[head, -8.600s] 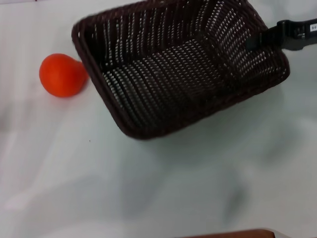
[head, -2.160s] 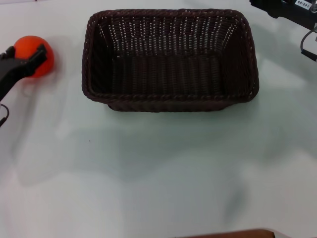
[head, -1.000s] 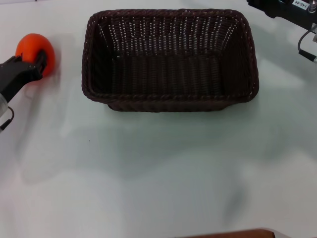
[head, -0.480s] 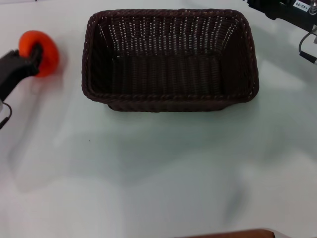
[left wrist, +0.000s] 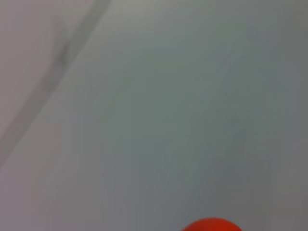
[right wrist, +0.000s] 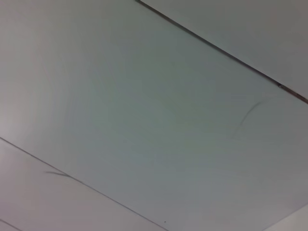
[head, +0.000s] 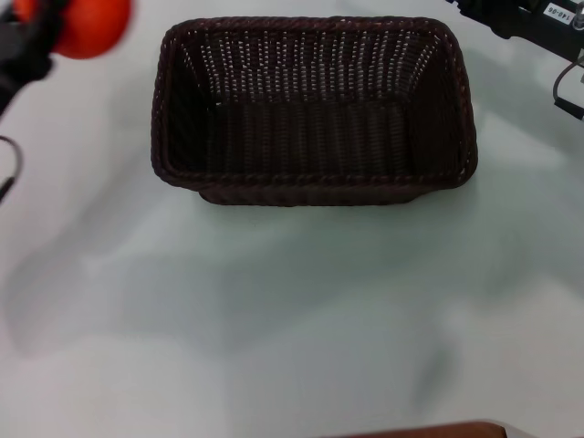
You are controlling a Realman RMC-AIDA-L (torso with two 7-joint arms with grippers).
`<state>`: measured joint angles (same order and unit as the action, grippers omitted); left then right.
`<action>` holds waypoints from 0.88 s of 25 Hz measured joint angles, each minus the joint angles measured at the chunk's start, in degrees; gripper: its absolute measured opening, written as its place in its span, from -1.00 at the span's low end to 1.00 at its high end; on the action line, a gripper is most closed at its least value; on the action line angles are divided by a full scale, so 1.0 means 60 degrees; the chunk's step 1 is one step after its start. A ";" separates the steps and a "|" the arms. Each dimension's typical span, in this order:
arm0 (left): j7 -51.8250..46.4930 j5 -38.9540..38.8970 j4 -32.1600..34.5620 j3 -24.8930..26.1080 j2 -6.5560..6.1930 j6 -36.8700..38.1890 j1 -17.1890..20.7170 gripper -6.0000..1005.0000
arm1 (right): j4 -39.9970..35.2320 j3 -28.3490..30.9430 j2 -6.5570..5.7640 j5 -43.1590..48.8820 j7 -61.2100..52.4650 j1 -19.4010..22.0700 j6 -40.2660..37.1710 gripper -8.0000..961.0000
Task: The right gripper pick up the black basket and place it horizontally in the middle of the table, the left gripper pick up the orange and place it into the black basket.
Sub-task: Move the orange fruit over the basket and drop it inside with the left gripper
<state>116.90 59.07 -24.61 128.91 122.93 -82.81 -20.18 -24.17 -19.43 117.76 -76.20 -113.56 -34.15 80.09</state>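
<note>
The black basket [head: 312, 109] stands level on the white table [head: 292, 310], long side across, and is empty. The orange [head: 89, 25] is at the far left, lifted off the table, held in my left gripper [head: 47, 27], whose black fingers close on it. A sliver of the orange also shows in the left wrist view [left wrist: 211, 224]. My right gripper [head: 520, 15] is parked at the far right edge, apart from the basket, its white label showing; its fingers are out of view.
A brown edge [head: 429, 429] shows at the near side of the table. Thin cables hang at the left [head: 7, 173] and right [head: 561, 87] edges. The right wrist view shows only bare surface with thin lines.
My left gripper closed on the orange and lifted it up off the table, toward the far left corner. The basket was turned straight, and my right gripper let go of it and rose.
</note>
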 joint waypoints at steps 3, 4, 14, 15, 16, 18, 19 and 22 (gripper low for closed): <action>-0.0227 0.0018 -0.0025 -0.0979 -0.0039 0.0060 -0.0230 -0.57 | 0.0001 -0.0016 0.0004 0.0000 0.0018 -0.0008 0.0000 0.66; -0.0234 0.0074 -0.0024 -0.1364 -0.0043 0.0261 -0.0343 -0.59 | 0.0001 -0.0019 0.0004 0.0000 0.0029 -0.0008 0.0000 0.66; -0.0879 0.0766 -0.0094 -0.3078 0.0140 0.2170 -0.0969 -0.31 | 0.0104 0.0003 0.0001 0.0000 0.0153 0.0033 -0.0003 0.66; -0.0881 0.0768 -0.0096 -0.3101 0.0143 0.2207 -0.0968 -0.27 | 0.0104 0.0004 0.0001 0.0000 0.0154 0.0047 -0.0004 0.66; -0.0881 0.0768 -0.0100 -0.3099 0.0143 0.2225 -0.0953 -0.22 | 0.0106 0.0005 0.0001 0.0000 0.0154 0.0052 -0.0004 0.66; -0.0883 0.0757 -0.0116 -0.3062 0.0135 0.2226 -0.0898 -0.13 | 0.0113 0.0009 0.0001 0.0000 0.0161 0.0063 -0.0004 0.66; -0.0884 0.0736 -0.0130 -0.3044 0.0127 0.2217 -0.0864 -0.09 | 0.0117 0.0008 0.0001 0.0000 0.0174 0.0067 -0.0004 0.66; -0.0886 0.0709 -0.0329 -0.3022 0.0112 0.2119 -0.0694 0.04 | 0.0176 0.0007 -0.0004 0.0000 0.0238 0.0071 -0.0004 0.66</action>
<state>111.59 63.32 -26.58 110.78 123.60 -70.09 -24.34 -23.12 -19.39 117.73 -76.20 -112.13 -33.72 80.06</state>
